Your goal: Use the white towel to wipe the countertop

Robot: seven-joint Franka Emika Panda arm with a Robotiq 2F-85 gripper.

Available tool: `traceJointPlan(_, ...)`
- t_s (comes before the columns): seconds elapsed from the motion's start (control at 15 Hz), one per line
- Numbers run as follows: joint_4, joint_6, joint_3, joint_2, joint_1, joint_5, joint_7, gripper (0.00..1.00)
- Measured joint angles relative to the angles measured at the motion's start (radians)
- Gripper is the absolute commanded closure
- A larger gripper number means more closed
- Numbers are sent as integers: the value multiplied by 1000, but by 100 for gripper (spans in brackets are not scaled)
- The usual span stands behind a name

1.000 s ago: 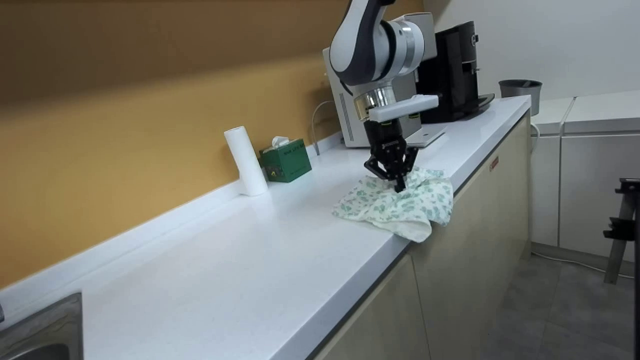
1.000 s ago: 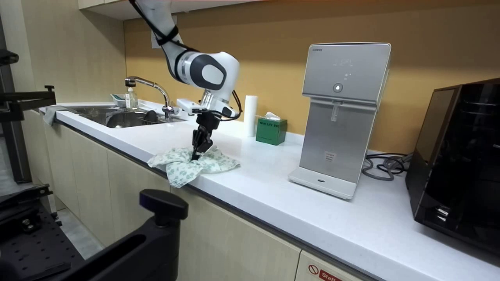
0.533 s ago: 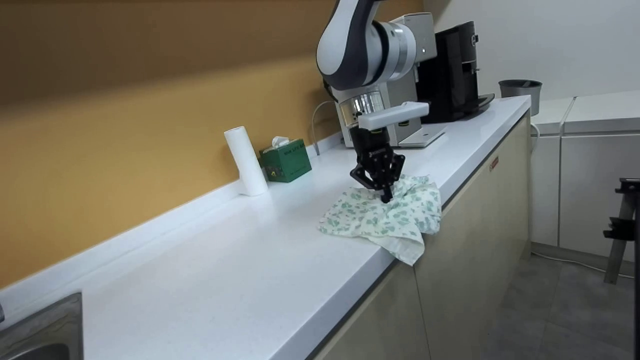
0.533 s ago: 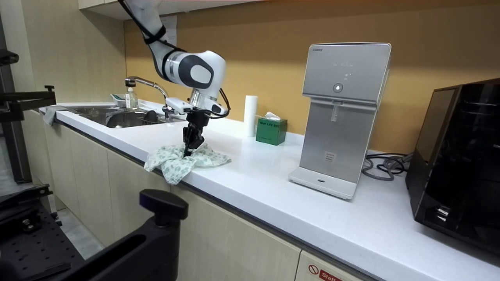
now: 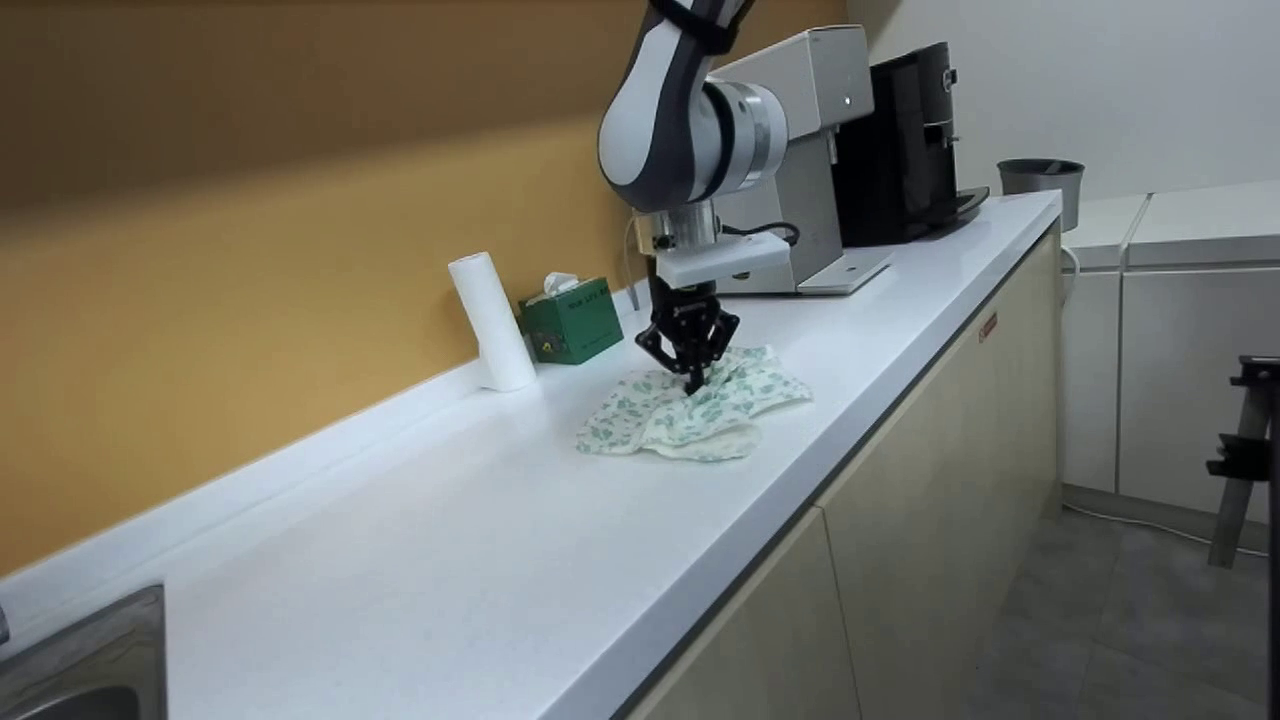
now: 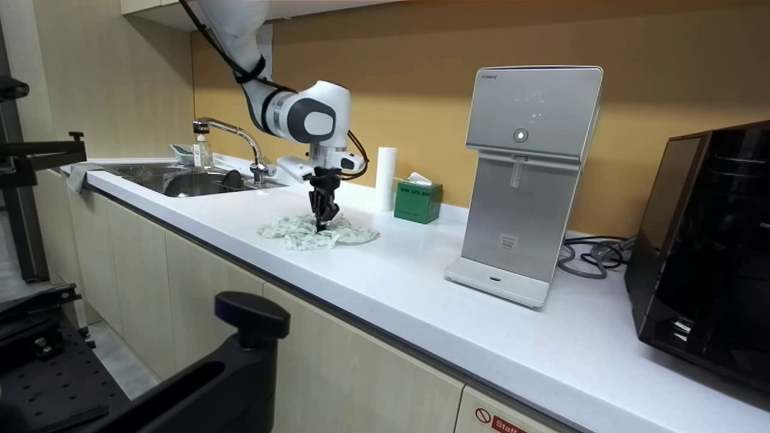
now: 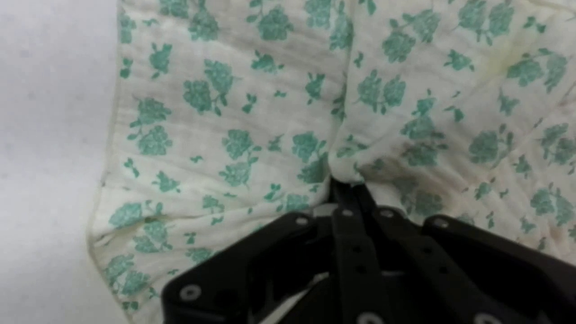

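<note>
A white towel with green flower prints lies crumpled on the white countertop. The towel shows in both exterior views, lying behind the counter's front edge. My gripper points down at the middle of the towel, and it also shows in an exterior view. In the wrist view the towel fills most of the picture. There my gripper has its fingers close together, with a fold of towel bunched at the tips. The very ends of the fingertips are hidden in the cloth.
A paper roll and a green tissue box stand along the wall. A grey water dispenser and a black appliance stand farther along. A sink is at the opposite end. A black stand is in front of the counter.
My gripper has carried the towel first toward the sink end, then back toward the wall. The towel hung over the front edge before and now lies wholly on the countertop.
</note>
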Motion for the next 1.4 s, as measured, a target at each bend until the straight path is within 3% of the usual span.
traceJointPlan(0.07,33,16,-10,24,5,-7,16,95)
traceJointPlan(0.13,67,27,-21,48,8,-10,30,71)
traceJointPlan(0.27,135,30,-43,93,12,-20,60,69)
traceJointPlan(0.47,202,7,-73,132,19,-48,85,50)
traceJointPlan(0.93,299,-214,-130,110,76,-210,138,2)
traceJointPlan(1.4,375,-429,-126,5,91,-248,153,0)
